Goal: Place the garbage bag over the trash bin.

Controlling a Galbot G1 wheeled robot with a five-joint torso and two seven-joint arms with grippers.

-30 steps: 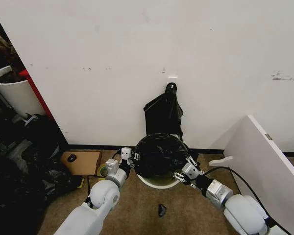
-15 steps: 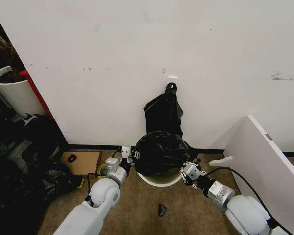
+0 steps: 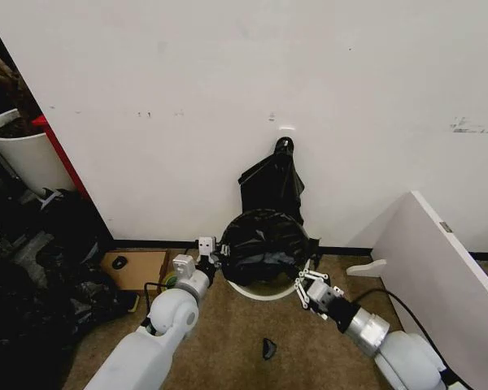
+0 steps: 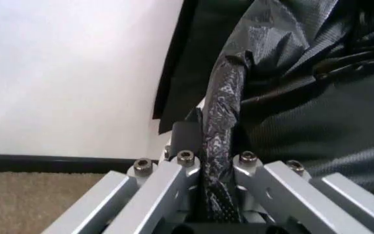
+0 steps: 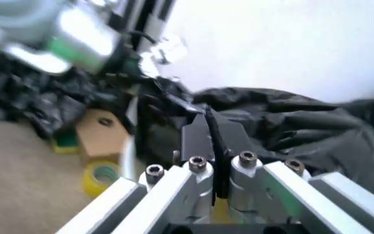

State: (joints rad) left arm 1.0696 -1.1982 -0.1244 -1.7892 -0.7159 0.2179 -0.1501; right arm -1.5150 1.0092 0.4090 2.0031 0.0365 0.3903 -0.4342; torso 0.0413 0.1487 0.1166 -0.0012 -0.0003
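The glossy black garbage bag (image 3: 263, 242) is spread over the top of the cream trash bin (image 3: 260, 292), whose near rim shows below it. My left gripper (image 3: 211, 257) is at the bag's left edge. In the left wrist view it (image 4: 208, 139) is shut on a bunched strip of the garbage bag (image 4: 291, 97). My right gripper (image 3: 302, 285) is at the bag's near-right edge. The right wrist view shows it (image 5: 214, 139) shut on a thin fold of the garbage bag (image 5: 284, 117).
A flat black bag bundle (image 3: 272, 185) hangs on the wall behind the bin. A white board (image 3: 439, 260) leans at the right. Cardboard (image 3: 138, 269), a yellow tape roll (image 3: 171, 283), dark clutter (image 3: 32, 268) and a white plant pot (image 3: 20, 154) lie left. A black scrap (image 3: 268, 348) is on the carpet.
My left gripper kept hold of the bag's edge, and my right gripper closed on it. The bag shifted toward the wall and stretched wider, so more of the bin's near rim shows.
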